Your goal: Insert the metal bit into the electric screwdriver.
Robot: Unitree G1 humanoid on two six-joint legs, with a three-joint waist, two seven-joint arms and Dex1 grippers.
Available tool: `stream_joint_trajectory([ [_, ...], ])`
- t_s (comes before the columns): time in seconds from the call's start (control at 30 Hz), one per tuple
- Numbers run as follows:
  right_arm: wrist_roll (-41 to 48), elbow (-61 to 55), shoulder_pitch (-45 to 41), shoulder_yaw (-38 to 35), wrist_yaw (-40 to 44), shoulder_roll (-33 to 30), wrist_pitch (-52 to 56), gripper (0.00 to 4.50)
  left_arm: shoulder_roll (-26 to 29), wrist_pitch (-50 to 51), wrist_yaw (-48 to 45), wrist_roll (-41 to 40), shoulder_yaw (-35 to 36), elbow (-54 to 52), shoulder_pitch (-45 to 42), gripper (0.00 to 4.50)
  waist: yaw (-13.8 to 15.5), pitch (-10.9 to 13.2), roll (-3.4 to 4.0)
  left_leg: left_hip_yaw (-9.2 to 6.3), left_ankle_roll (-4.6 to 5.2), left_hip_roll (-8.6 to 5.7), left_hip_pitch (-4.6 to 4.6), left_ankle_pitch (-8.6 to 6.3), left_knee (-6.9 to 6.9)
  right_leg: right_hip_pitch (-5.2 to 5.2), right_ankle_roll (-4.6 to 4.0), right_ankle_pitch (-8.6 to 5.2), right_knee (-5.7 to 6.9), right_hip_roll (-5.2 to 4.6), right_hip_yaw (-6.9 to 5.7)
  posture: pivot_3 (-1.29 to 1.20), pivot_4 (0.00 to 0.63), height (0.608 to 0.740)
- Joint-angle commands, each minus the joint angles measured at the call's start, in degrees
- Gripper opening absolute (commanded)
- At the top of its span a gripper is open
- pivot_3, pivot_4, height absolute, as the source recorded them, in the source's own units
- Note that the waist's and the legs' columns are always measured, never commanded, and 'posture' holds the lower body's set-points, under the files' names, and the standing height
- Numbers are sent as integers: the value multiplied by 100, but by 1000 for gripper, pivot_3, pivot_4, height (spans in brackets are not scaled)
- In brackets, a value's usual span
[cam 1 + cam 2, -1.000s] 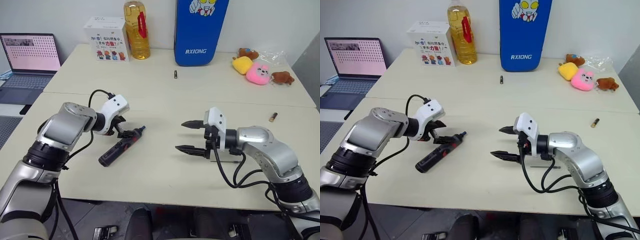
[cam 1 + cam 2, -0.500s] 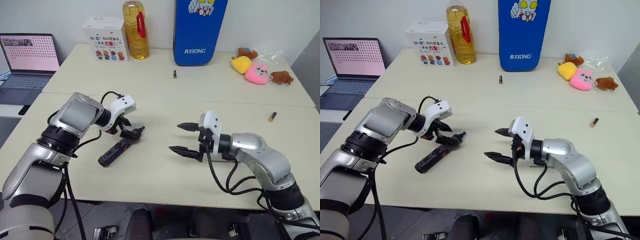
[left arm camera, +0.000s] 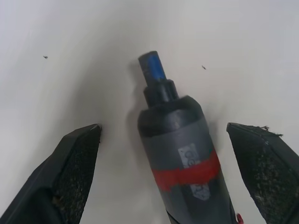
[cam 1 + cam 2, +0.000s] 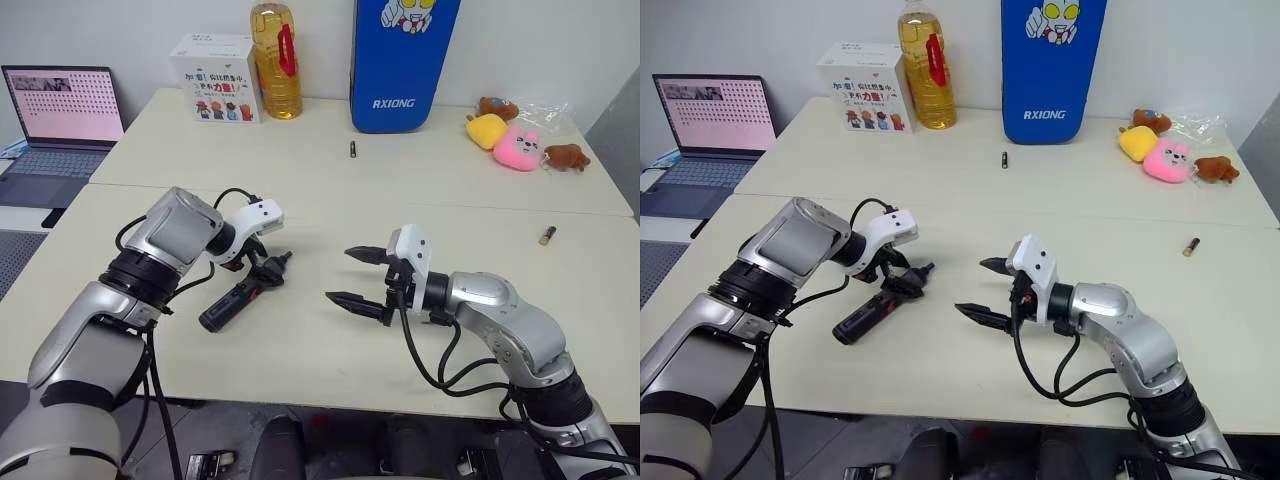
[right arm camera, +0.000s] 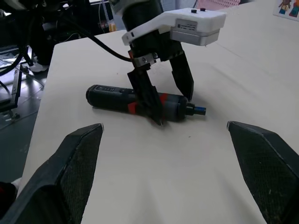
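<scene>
Little of the task is done. The electric screwdriver [image 4: 238,296] lies flat on the table [image 4: 330,190], toward the table's 8 o'clock, its narrow nose pointing to about 2 o'clock and its socket empty in the left wrist view. No bit is seated or even near it.

The left end effector [image 4: 262,270] is down over the front of the tool near the red band, jaws spread wide with one finger on each side of the body. They are not closed on it, so the screwdriver is straddled rather than held.

The right end effector [image 4: 338,274] hangs at the screwdriver's 3 o'clock, aimed toward it, wide open and carrying nothing.

The metal bit is too thin for me to make out, so I cannot say where it lies. What is left, by my judgement, is nearly everything: close on the screwdriver, lift and steady it, fetch the bit, line it up with the nose and push it home.

As for containers, a bottle [image 4: 275,60] at the table's 11 o'clock edge is nearly full of amber liquid. The white box [image 4: 212,65] at its 9 o'clock is shut, contents hidden. The blue case [image 4: 400,60] at 12 o'clock stands closed too — nothing of its inside shows.
</scene>
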Motion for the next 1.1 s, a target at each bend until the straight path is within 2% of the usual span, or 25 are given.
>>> stream_joint_trajectory([
  [0.03,-25,-220,4,-25,-32,31,-124,4454,-164,213,205,206,22,119,-125,4500,5,0,0,0,0,0,0,0,0,0,0,0,0,0,0,0,150,740],
  [0.2,-48,-155,-40,-28,-31,62,-160,4454,-153,1213,82,181,-214,-444,-154,4500,4,-1,-2,-1,0,0,1,0,2,2,0,0,0,0,0,0,150,740],
  [0.47,-104,-58,-91,-49,-11,132,-202,4454,-96,1893,222,58,-307,-1007,-129,4500,-37,-1,-2,-4,0,0,0,0,-1,1,0,0,0,0,0,0,150,740],
  [0.57,-118,-24,-96,-59,-7,146,-214,4500,-207,1813,438,90,-239,-825,-120,3991,-37,-1,-2,-4,0,0,0,0,0,1,0,0,0,0,0,0,150,740],
  [0.9,-97,94,-140,-116,20,155,-245,4500,-224,1622,592,56,-242,-634,-95,1854,-37,-1,-2,-4,0,0,1,0,0,1,0,0,1,0,0,0,150,740],
  [1.1,-82,86,-100,-160,51,105,-254,4500,-190,1759,499,-89,-232,-704,-66,1681,-32,-2,-2,-3,0,0,2,0,1,2,0,0,1,0,0,0,150,740],
])
